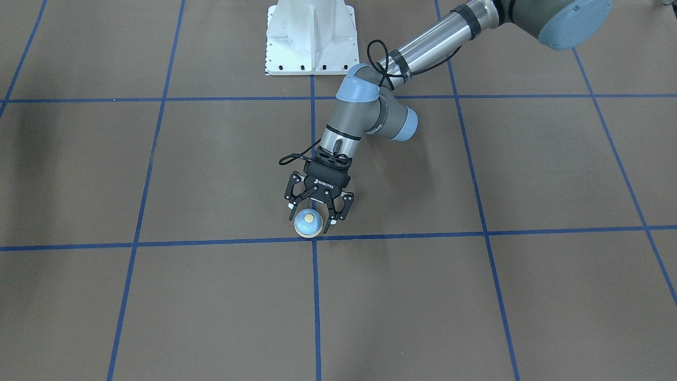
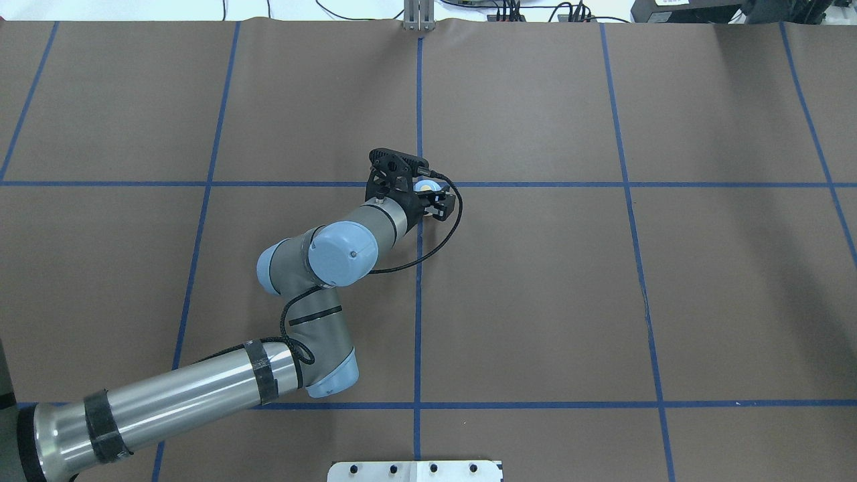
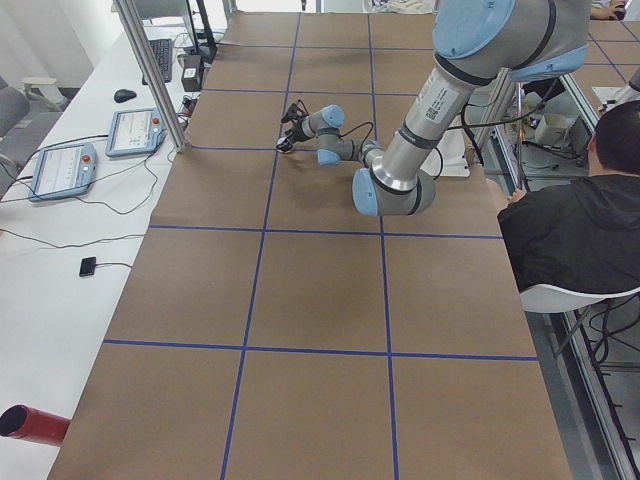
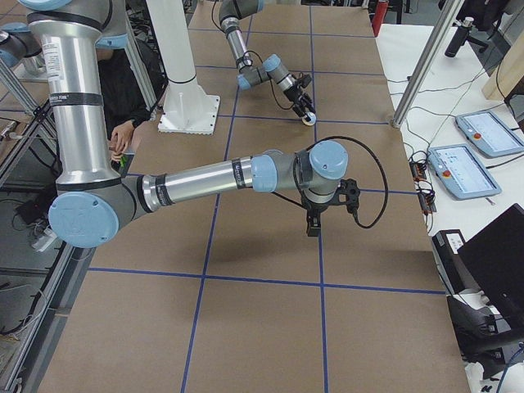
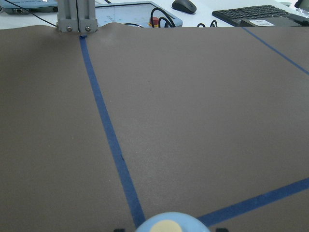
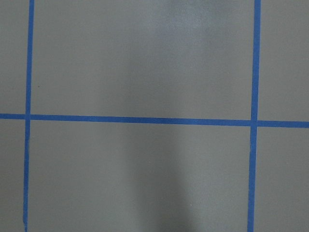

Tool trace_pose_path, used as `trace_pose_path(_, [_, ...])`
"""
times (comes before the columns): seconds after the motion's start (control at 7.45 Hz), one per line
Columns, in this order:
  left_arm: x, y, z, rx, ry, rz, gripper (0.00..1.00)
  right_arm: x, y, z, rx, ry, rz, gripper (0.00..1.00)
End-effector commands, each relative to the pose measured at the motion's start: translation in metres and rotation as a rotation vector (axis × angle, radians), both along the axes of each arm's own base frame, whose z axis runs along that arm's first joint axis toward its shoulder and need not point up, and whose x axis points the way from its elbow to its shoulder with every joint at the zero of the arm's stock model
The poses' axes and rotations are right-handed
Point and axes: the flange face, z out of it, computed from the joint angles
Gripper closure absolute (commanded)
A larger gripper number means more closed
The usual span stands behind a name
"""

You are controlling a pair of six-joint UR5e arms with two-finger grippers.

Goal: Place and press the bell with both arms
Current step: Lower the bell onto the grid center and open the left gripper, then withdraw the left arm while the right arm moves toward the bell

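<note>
The table (image 1: 529, 169) is covered with a brown sheet, marked into squares by blue tape lines (image 1: 423, 233). The left arm (image 1: 370, 114) is stretched from the robot's side toward the middle of the table, and the white pedestal (image 1: 312, 37) is seen behind it. The right arm (image 4: 205, 176) is held over the table well apart from the left one, its wrist turned straight down; sheet and tape lines are shown by its camera. An operator in black (image 3: 570, 215) is seated at the robot's side, and a teach pendant (image 3: 140, 130) is laid on the white bench across the table, near an aluminium post (image 5: 74, 17). The bell (image 1: 308, 222) is stood upright on the sheet at a crossing of two tape lines, directly between the fingers of the left gripper (image 1: 309, 224). Those fingers (image 1: 331, 219) are being spread wider than the bell's width, so that the bell is let go. The right gripper (image 4: 312, 225) is pointed down at the sheet; it is spread wide.
</note>
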Motion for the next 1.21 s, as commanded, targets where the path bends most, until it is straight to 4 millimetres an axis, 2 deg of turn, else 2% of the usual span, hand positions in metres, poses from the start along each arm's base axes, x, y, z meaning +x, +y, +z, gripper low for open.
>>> trace_pose_path(0.0, [-0.003, 0.003, -0.01, 0.007, 0.021, 0.004, 0.01, 0.0, 0.0, 0.0, 0.0, 0.0, 0.0, 0.0])
trace_pose_path(0.13, [-0.009, 0.003, -0.021, 0.017, 0.038, 0.003, 0.01, 0.0, -0.002, -0.003, 0.004, 0.0, 0.001, 0.0])
trace_pose_path(0.27, [-0.023, -0.012, -0.026, 0.022, 0.044, -0.013, 0.01, -0.001, -0.006, -0.009, 0.016, -0.001, -0.001, 0.0])
trace_pose_path(0.54, [-0.07, -0.073, -0.019, -0.031, 0.016, 0.05, 0.0, -0.037, -0.026, -0.04, 0.064, -0.005, -0.06, 0.0])
trace_pose_path(0.67, [-0.092, -0.098, -0.015, -0.079, -0.02, 0.078, 0.0, -0.056, -0.038, -0.064, 0.05, -0.013, -0.043, 0.0])
trace_pose_path(0.81, [-0.117, -0.119, -0.016, -0.111, -0.032, 0.091, 0.0, -0.084, -0.052, -0.098, 0.042, -0.022, -0.031, 0.0])
trace_pose_path(0.94, [-0.151, -0.149, -0.006, -0.2, -0.069, 0.146, 0.0, -0.121, -0.063, -0.132, 0.037, -0.028, -0.038, 0.0])
trace_pose_path(1.07, [-0.19, -0.171, -0.005, -0.285, -0.109, 0.161, 0.0, -0.162, -0.072, -0.173, 0.011, -0.019, -0.005, 0.0])
